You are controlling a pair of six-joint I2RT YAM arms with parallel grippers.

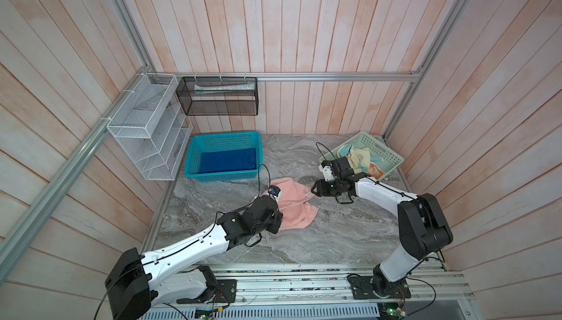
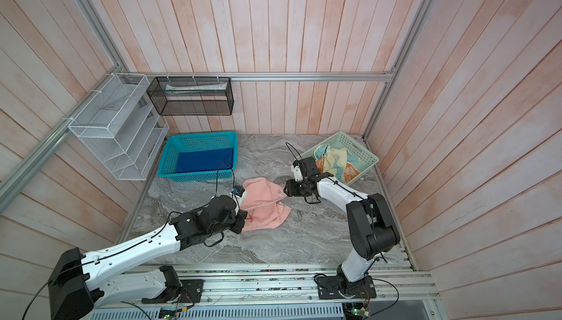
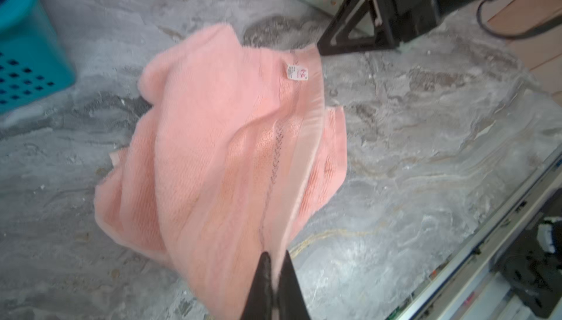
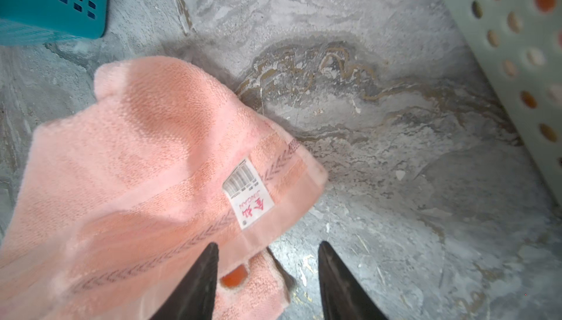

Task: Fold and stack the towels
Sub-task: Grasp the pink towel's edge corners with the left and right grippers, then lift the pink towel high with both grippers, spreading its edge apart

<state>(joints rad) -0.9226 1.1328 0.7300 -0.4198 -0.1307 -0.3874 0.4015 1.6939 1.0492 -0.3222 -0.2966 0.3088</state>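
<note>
— Where are your grippers just now?

— My left gripper (image 3: 275, 256) is pinched tight on the hem of the pink towel (image 3: 219, 139), with cloth squeezed between the fingers. My right gripper (image 4: 267, 247) stands about half open with nothing in it. One finger sits over the hem just beside the white tag (image 4: 248, 194), the other over bare table (image 4: 395, 151).

— And the towel itself?

— It's in a rumpled heap mid-table. It sits between the teal basket (image 1: 225, 135), where the blue towel (image 1: 228, 160) lies flat, and the pale green tray (image 1: 387, 151). The tray holds the yellow towel (image 1: 362, 156) and the orange towel (image 1: 375, 172).

— How will it handle?

— Soft, light, floppy terry, I judge — it will sag wherever I don't hold it, though it shouldn't slip easily. The flat woven hem is the firmest place to take hold, so the tagged corner looks right for my free gripper.

— Which way does it point?

— The hem runs from my left grip toward the tagged corner, and that corner points at the right gripper. The body is bunched behind it — I cannot tell its long axis until it is stretched out.
</note>
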